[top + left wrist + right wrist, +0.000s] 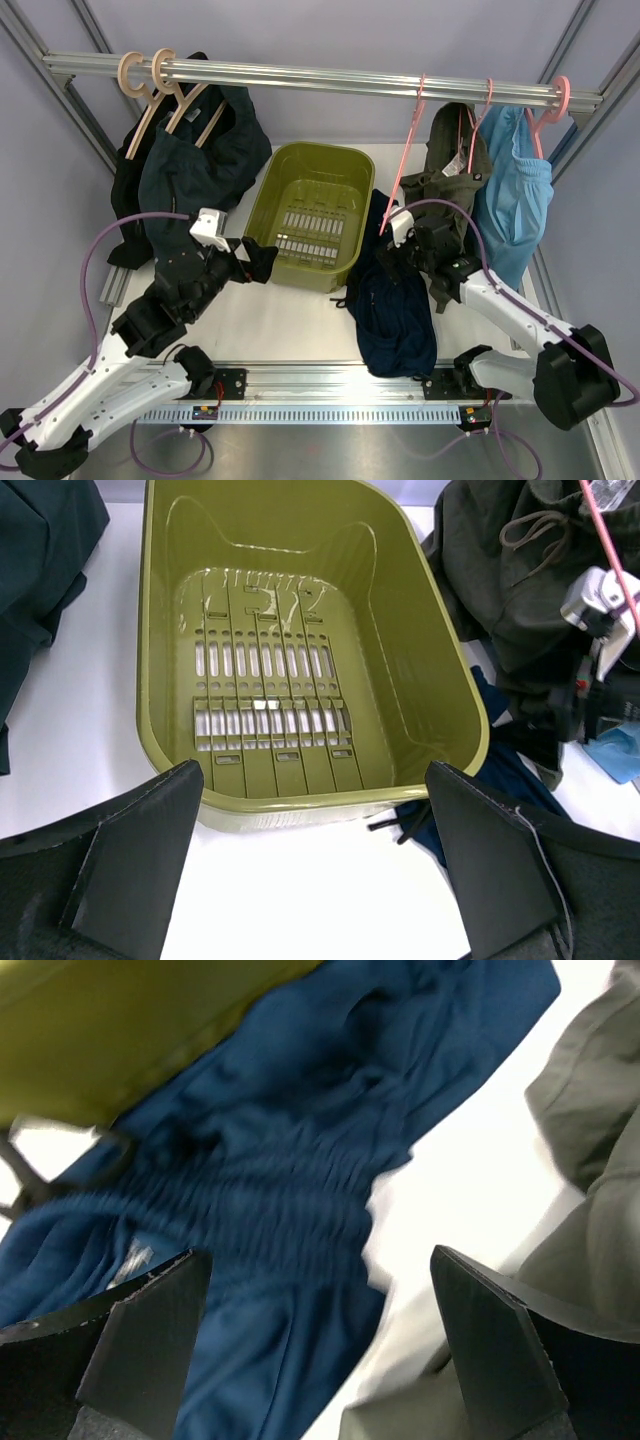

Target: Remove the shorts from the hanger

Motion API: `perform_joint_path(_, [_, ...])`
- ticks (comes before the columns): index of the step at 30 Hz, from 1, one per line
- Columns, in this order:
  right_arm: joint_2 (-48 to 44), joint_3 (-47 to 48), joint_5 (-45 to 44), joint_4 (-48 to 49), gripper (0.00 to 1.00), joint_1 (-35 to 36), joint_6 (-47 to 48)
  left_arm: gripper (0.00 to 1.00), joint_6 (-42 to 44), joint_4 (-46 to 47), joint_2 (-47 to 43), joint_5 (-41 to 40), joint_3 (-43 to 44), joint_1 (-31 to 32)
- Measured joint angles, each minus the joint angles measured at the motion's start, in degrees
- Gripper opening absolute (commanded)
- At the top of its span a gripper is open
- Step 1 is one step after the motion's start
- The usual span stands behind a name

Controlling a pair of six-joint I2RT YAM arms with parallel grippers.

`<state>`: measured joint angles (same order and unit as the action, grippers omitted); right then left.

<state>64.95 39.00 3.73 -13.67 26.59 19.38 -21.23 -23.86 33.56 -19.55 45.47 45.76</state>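
While the right gripper (315,1260) and left gripper (312,770) gaped wide, holding nothing, and the navy shorts (395,315) lay slumped on the table (290,320) below the thin pink hanger (405,165), we feared a careless tug might unhook that hanger

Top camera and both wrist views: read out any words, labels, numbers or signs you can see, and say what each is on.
No text is readable in any view.
Pale tag on the olive-green garment: too small to read.
White label on the shorts: blurred, unreadable.
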Motion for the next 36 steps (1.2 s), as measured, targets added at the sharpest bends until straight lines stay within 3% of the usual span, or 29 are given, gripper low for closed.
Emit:
perform_joint_path(3, [3.2,-0.6,-0.1,4.7,0.97,0.0,0.0,0.99,0.0,0.0,1.1,0.0,0.0,0.0])
perform_joint_path(5, [3.9,-1.5,0.3,6.6,0.85,0.0,0.5,0.99,0.0,0.0,2.0,0.0,0.0,0.0])
perform_joint_path(7, [4.1,-2.4,0.5,7.8,0.64,0.0,1.4,0.99,0.1,0.0,2.6,0.0,0.0,0.0])
perform_joint_path(8, [4.1,-2.7,0.5,8.3,0.47,0.0,2.1,0.99,0.1,-0.1,3.0,0.0,0.0,0.0])
perform_joint_path(10, [4.0,-3.4,1.0,9.2,0.29,0.0,3.4,0.99,0.0,0.0,3.1,0.1,0.0,0.0])
perform_joint_path(11, [3.9,-3.9,1.5,9.7,0.02,0.0,4.0,0.99,0.0,0.0,3.0,0.1,0.0,0.0])
perform_joint_path(16, [-0.7,-7.5,4.0,9.2,0.0,0.0,7.1,0.99,0.0,0.6,2.9,0.2,0.0,0.0])
perform_joint_path(19, [-9.6,-10.0,8.5,4.0,0.0,0.0,11.0,0.99,0.1,0.8,2.9,0.2,0.0,0.0])
perform_joint_path(24, [-33.7,-8.4,23.7,-17.0,0.0,0.0,24.9,0.99,0.2,0.8,2.8,-0.3,0.0,0.0])
perform_joint_path(27, [-41.7,-3.2,31.5,-26.8,0.0,0.2,30.6,0.99,0.2,1.0,1.9,-0.8,0.0,0.0])
perform_joint_path(31, [-37.9,7.4,38.0,-32.7,0.0,0.3,32.1,0.99,0.3,2.0,0.0,-1.7,0.0,0.0])
perform_joint_path(36, [-30.1,18.0,45.6,-29.5,0.0,0.3,27.4,0.99,0.5,2.7,-1.4,-3.0,0.0,0.0])
